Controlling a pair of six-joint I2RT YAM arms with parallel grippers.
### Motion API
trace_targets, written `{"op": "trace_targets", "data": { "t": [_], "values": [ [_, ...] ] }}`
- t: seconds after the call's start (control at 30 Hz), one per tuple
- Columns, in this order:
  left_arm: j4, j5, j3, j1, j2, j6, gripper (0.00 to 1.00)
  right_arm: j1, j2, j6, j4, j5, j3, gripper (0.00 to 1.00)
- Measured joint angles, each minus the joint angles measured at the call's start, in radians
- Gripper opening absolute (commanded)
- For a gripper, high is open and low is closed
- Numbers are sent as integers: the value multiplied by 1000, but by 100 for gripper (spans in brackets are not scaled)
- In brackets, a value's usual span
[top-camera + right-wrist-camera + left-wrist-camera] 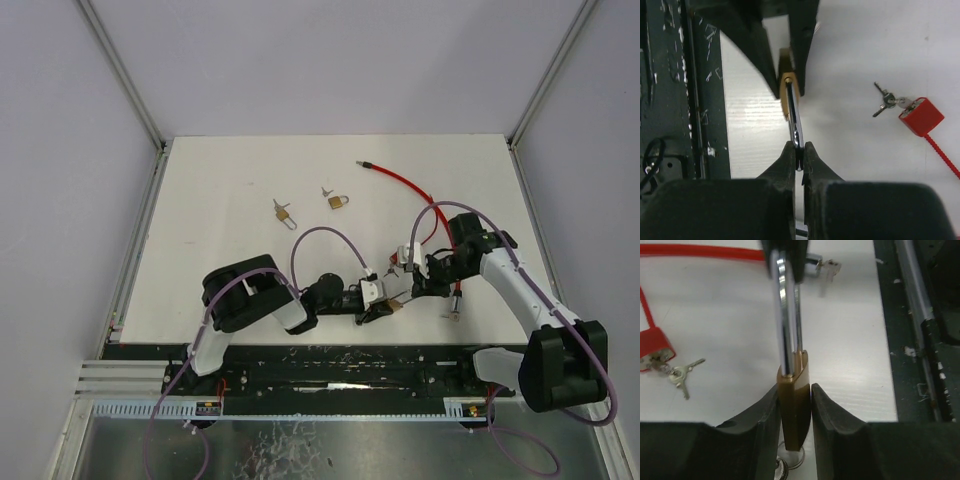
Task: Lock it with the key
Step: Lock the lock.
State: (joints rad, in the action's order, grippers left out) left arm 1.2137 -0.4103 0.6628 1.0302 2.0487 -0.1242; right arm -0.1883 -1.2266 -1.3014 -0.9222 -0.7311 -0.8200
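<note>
White table (230, 180), grey walls round it. L gripper (795, 396) opening round brass padlock (793, 377) body, fingers on both sides. R gripper (799, 150) pinched tight on its shackle (795, 117), opp. end. Padlock btwn the two, lower centre of top view, near table's front edge. Ring (783, 469) at its base; key not clear. Red cable lock (921, 116) w/ keys (883, 101) right side of R wrist view. Small padlock (284, 213) and 2nd small padlock (338, 201) upper centre, well apart from grippers.

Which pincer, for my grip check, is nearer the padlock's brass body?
Left. The left pincer is opening round the brass body; the right pincer pinches its shackle, off the body.
</note>
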Motion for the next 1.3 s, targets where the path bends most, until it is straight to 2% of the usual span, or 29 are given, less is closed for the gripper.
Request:
{"op": "trace_targets", "data": {
  "t": [0.07, 0.37, 0.6, 0.7, 1.07, 1.3],
  "values": [
    [22, 10, -3, 16, 0, 10, 35, 25, 13, 35, 24, -45, 5, 0],
    [184, 53, -71, 49, -37, 51, 64, 84, 42, 126, 66, -169, 8, 0],
    [249, 136, -121, 49, -90, 105, 73, 128, 56, 127, 81, -217, 8, 0],
    [269, 169, -138, 41, -116, 142, 83, 151, 85, 100, 72, -232, 8, 0],
    [291, 258, -232, 26, -249, 283, 85, 181, 117, 74, 64, -237, 8, 0],
    [214, 316, -251, -27, -341, 477, 75, 192, 126, 71, 51, -240, 6, 0]
  ]
}}
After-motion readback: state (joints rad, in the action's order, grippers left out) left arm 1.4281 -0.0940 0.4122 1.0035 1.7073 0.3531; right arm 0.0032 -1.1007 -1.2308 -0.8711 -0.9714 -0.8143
